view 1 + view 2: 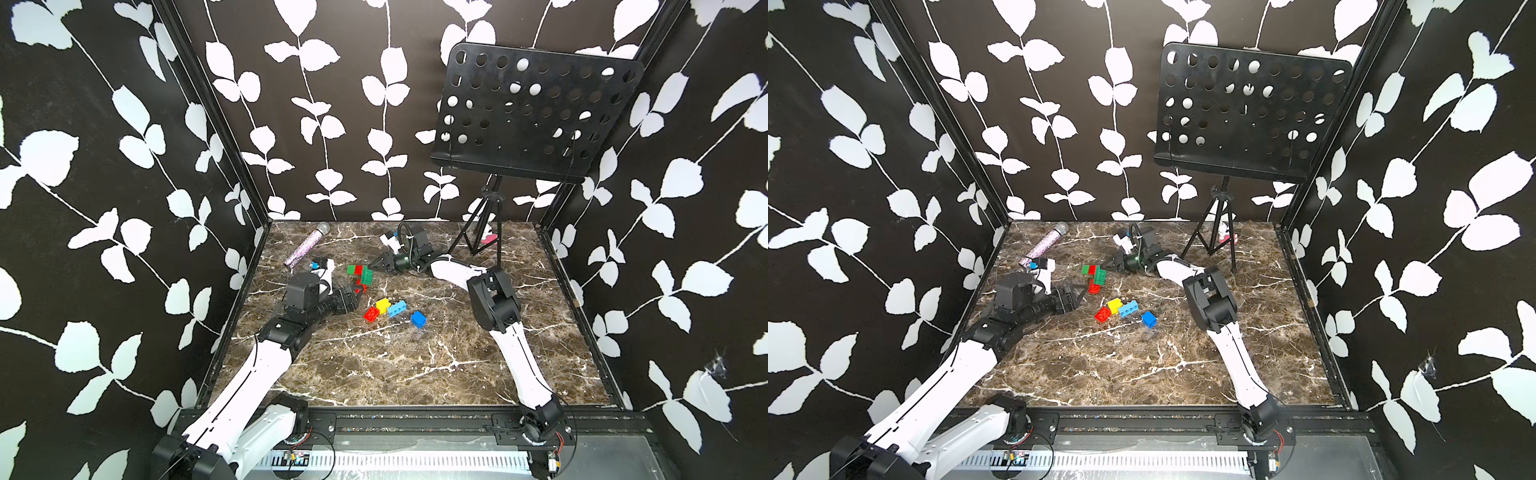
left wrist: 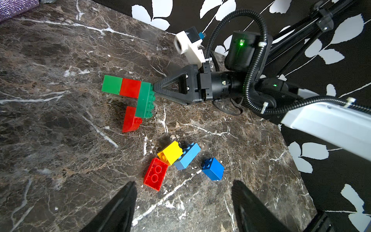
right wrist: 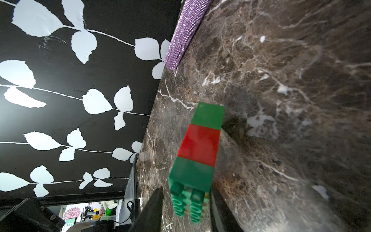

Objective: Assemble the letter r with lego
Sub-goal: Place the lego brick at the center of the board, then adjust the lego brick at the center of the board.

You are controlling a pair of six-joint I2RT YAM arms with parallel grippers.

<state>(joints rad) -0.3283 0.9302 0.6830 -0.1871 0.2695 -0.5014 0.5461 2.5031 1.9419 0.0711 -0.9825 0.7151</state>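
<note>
Right gripper [image 2: 155, 89], jaws slack around the green brick [image 2: 145, 100], apparently seating it; left gripper [image 2: 183, 182] wide open, empty.

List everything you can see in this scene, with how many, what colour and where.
table: one, brown marble, booth floor
walls: three, black with white leaves
music stand: one, black, perforated, back right
microphone: one, purple glitter, back left
small object: one, pink and white, behind the stand's legs
brick cluster: four bricks, two green, two red, left of centre
loose bricks: four, red, yellow, light blue, blue, in front of the cluster
arms: two, white and black, front corners
left claw: open, empty, beside the cluster
right claw: open, at the long green brick's end
</note>
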